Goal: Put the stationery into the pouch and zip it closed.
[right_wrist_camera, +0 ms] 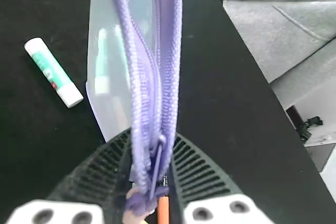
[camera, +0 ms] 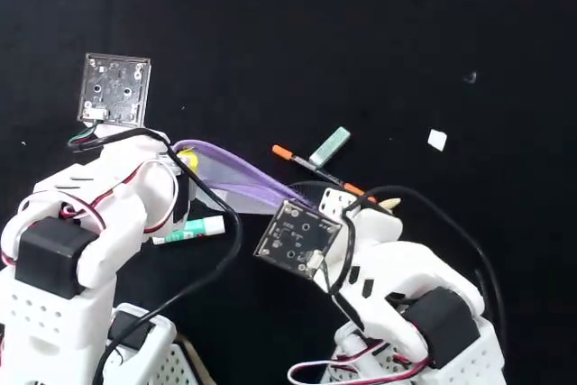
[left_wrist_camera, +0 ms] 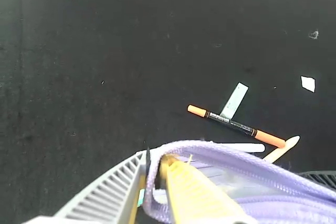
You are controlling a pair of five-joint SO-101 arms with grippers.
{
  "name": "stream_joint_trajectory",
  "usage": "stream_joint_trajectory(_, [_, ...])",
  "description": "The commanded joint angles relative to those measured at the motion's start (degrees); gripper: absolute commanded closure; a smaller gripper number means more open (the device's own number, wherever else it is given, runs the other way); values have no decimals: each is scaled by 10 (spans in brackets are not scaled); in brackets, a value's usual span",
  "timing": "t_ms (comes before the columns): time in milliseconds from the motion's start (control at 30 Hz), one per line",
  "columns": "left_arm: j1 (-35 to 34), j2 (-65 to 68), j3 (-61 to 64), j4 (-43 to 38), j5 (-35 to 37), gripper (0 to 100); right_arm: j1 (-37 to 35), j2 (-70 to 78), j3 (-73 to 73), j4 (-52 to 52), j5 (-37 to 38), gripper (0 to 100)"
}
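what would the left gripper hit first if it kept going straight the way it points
Probably bare table, though depth is unclear. The left gripper holds the pouch; the marker lies aside.

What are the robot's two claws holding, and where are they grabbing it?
Both hold the purple pouch. The left gripper pinches one end of its zipper edge, and the right gripper pinches the opposite end of that edge.

Glue stick (camera: 191, 230) end hidden under left arm (camera: 99, 214); white scrap (camera: 437, 140) unidentifiable.
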Motion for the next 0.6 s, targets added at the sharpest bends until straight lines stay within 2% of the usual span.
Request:
stream_joint_trajectory(0, [-5,-8,-13,-14,6,901,-11,7,-36,1,-30,986])
stream_joint_trajectory(100, [-5,-8,-35,-8,7,796,-11,7,-51,0,-46,986])
stream_joint_trajectory(200, [-5,-9,-70,-4,25,730,22,35,-75,-11,-72,986])
stream_joint_trajectory(333, [-5,-9,-162,32,45,715,91,111,-125,-28,-105,986])
stream_joint_trajectory(467, [-7,-9,-262,77,47,715,128,189,-194,-11,-121,986])
stream_joint_trajectory(567, [-52,-8,-302,100,47,715,139,219,-248,12,-121,986])
